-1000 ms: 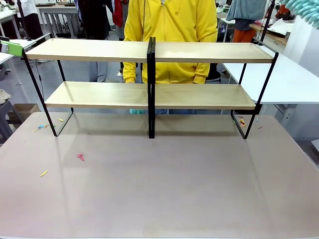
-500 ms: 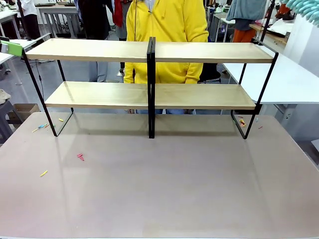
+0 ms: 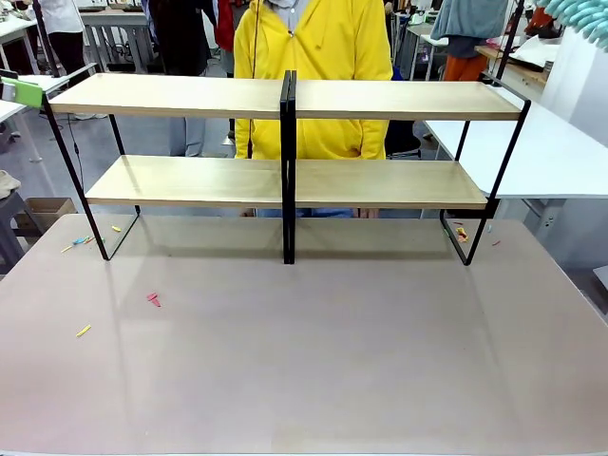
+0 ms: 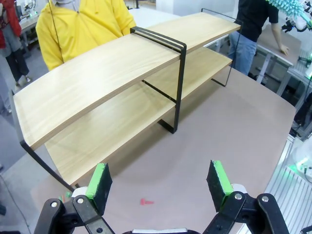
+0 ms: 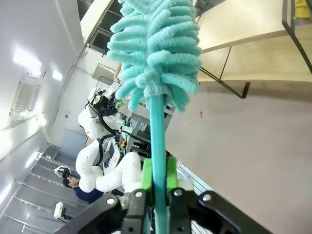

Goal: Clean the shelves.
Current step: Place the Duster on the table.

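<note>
Light-wood boards on a thin black frame: you have the shelves [image 3: 285, 100] standing two tiers high at the far side of the grey table [image 3: 313, 351], black centre post upright, both boards bare as far as the front view lets you judge. A person in a yellow top [image 3: 323, 57] stands just behind them. Small coloured scraps [image 3: 152, 299] lie on the table near the left end. Your left gripper [image 4: 161, 183] hovers above the table short of the shelves, green pads wide apart, holding nothing. Your right gripper [image 5: 157, 183] has its pads clamped on the handle of a teal duster [image 5: 156, 44], fluffy head raised off the table.
</note>
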`<state>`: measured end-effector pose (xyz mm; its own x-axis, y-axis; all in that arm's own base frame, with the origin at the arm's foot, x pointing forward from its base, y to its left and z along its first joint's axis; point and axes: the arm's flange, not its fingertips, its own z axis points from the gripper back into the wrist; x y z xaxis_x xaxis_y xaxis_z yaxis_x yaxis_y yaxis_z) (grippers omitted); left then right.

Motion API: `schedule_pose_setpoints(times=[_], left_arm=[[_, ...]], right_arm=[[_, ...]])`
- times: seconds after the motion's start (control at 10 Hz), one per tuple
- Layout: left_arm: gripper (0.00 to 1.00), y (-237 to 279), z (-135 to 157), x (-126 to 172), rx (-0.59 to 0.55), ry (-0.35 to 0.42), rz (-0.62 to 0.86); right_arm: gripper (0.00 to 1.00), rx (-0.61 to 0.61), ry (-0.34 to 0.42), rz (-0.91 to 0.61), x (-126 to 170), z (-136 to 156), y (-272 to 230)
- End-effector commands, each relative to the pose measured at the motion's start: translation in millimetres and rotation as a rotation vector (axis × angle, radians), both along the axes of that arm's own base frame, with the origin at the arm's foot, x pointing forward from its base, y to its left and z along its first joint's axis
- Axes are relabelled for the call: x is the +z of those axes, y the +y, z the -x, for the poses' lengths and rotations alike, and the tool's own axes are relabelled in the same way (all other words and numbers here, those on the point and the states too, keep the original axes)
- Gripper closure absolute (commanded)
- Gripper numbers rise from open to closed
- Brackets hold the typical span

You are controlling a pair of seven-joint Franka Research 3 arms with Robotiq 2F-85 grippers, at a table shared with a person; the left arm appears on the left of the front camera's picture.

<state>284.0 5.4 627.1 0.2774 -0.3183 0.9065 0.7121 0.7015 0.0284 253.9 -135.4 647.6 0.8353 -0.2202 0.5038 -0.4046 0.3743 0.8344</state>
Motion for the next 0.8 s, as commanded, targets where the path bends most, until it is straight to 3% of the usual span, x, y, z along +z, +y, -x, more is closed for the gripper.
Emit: schedule_pose_setpoints(times=[0.0, 0.4, 0.5, 0.6, 0.7], left_arm=[[0.00, -0.7, -1.3, -0.8, 0.001, -0.003, 0.002], [0.00, 0.0, 0.0, 0.0, 0.000, 0.000, 0.000], [0.00, -25.7, -13.7, 8.5, -0.233, 0.177, 0.128], [0.00, -45.9, -26.4, -16.4, -0.308, 0.406, 0.169], [0.00, -52.0, -35.0, -60.5, -0.304, 0.602, 0.205]], right_arm=[[0.87, 0.010, -0.013, 0.002, 4.5, 1.1, -2.4], [0.87, 0.000, 0.000, 0.000, 0.0, 0.0, 0.0], [0.87, 0.381, -0.029, 0.150, -0.1, 5.0, 36.3], [0.87, 0.655, 0.000, 0.232, -17.2, 2.0, 71.7], [0.87, 0.860, 0.083, 0.302, -48.6, -1.4, 105.5]])
